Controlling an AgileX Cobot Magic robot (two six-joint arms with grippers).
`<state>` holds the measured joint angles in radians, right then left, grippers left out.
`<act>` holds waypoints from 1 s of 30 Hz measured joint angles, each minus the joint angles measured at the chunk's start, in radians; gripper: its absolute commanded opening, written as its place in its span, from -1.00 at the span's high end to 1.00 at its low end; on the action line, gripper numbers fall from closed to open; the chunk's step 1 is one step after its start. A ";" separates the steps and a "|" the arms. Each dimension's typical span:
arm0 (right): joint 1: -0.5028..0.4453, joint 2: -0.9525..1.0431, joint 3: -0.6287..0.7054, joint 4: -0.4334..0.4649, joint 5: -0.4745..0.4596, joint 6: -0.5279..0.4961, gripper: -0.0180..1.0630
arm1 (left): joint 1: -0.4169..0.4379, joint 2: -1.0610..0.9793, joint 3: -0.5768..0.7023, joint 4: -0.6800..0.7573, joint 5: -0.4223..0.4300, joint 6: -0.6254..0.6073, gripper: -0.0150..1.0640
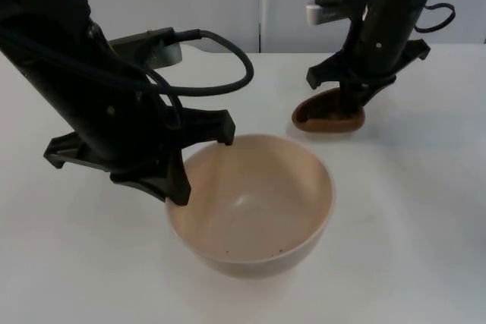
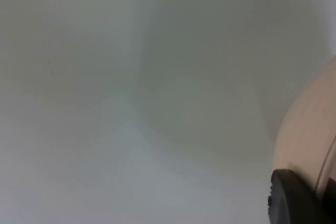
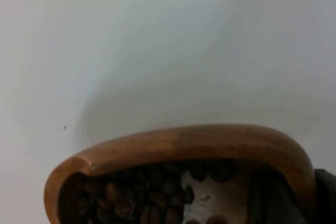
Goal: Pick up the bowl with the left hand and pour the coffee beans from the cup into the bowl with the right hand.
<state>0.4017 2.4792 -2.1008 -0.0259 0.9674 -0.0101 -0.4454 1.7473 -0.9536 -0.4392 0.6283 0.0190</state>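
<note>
My left gripper point(image 1: 203, 166) clamps the near-left rim of the wide, cream ceramic bowl point(image 1: 254, 202), whose floor holds only a few dark specks; whether it has left the white desk point(image 1: 410, 218) I cannot tell. My right gripper point(image 1: 351, 95) grips the brown wooden cup point(image 1: 328, 115) of coffee beans point(image 3: 136, 198), well apart from the bowl: pouring remains.

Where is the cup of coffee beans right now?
In the top view the wooden cup sits on the table's far right side, under the right claw, beyond the bowl.
</note>
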 measured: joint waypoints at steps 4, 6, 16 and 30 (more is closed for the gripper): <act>0.000 -0.009 0.002 0.007 0.039 0.000 0.97 | 0.000 0.000 0.000 0.000 0.000 0.000 0.98; 0.000 -0.032 0.002 0.007 0.066 0.000 0.97 | 0.000 0.000 0.000 -0.002 0.000 0.000 0.98; 0.000 -0.208 0.002 0.007 0.173 -0.010 0.97 | 0.000 0.000 0.000 -0.002 -0.008 0.000 0.98; 0.000 -0.433 0.002 0.007 0.247 -0.061 0.97 | 0.000 0.000 0.000 -0.002 -0.010 0.000 0.98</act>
<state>0.4017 2.0465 -2.0987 -0.0193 1.2142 -0.0706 -0.4454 1.7473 -0.9536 -0.4411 0.6181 0.0190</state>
